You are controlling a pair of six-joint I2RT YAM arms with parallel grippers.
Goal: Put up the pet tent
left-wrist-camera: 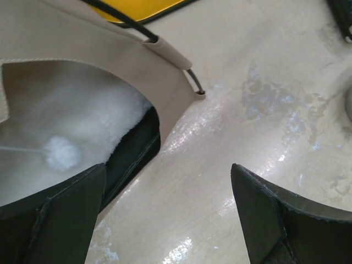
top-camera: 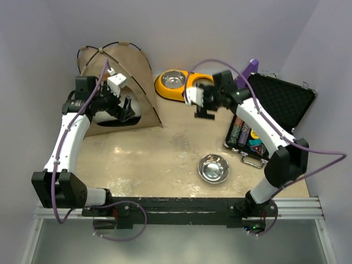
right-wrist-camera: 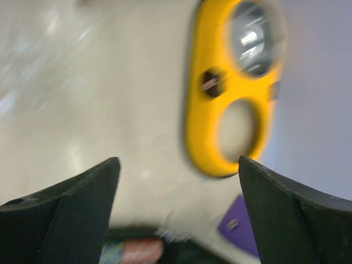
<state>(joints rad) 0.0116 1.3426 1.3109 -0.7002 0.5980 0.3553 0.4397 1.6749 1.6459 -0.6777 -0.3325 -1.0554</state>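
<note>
The pet tent (top-camera: 132, 66) stands upright at the far left of the worktop (top-camera: 159, 148), its thin black poles crossing on top. The left tool (left-wrist-camera: 168, 168) is released and empty at the arched door, beside the white fleece (left-wrist-camera: 82, 115) inside. The right tool (right-wrist-camera: 180, 159) hovers released and empty near the yellow feeder (right-wrist-camera: 198, 132), apart from the tent.

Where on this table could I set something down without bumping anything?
Widest bare patch: the middle of the table, bordered by the pet tent on the left, the yellow feeder behind and the steel bowl on the right, reaching the near edge. Crowded: the right side, where the open case, bowl and right arm sit close.
</note>
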